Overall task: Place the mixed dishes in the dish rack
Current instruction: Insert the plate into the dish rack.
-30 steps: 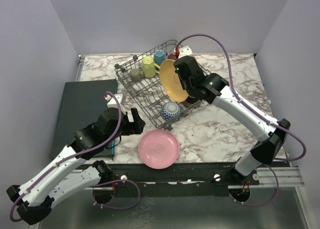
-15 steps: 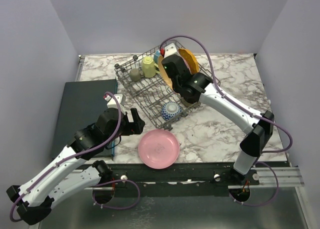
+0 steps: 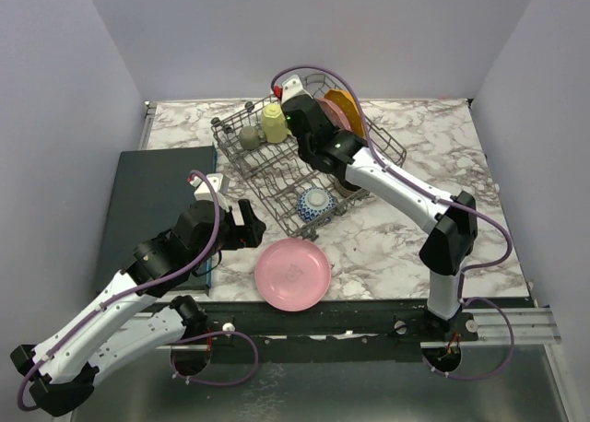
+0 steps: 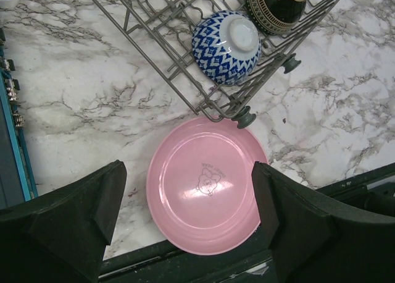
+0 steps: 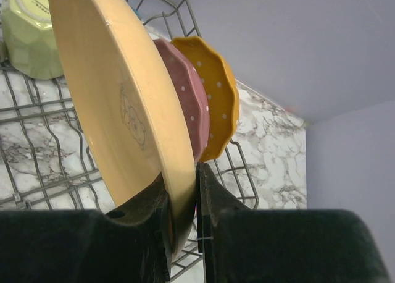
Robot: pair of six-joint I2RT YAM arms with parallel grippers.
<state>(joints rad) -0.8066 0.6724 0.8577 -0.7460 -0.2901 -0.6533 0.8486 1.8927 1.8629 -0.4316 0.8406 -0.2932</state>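
Two arms reach out over the marble table [image 3: 406, 228]. The right gripper [image 5: 183, 193] is clamped on the lower rim of a peach plate [image 5: 117, 104], one finger on each face. It holds the plate on edge, tilted, over the far end of the rack [image 3: 267, 178]. Just behind it stand a dotted plate [image 5: 188, 101] in pink and an orange plate [image 5: 217, 88]. Both are scalloped and both are upright in the rack, so the three sit close together like leaves of a book. Whether the peach plate's rim rests on the wires I cannot tell, because the fingers hide it.

A yellow mug [image 3: 274, 123] sits in the rack's far left part, with an olive mug [image 3: 250, 138] next to it. At the near end a blue bowl [image 4: 225, 45] leans among the wires, turned so its white foot shows. A dark bowl [image 4: 278, 4] is just beside it, also inside the rack.

The left gripper [image 4: 186, 172] hangs over the near edge of the table with its jaws wide apart, holding nothing. Below it a pink plate [image 4: 207, 184] lies flat on the marble, face up, with its far rim right at the rack's near corner foot. A dark mat [image 3: 152, 210] covers the left side of the table, beside the rack.
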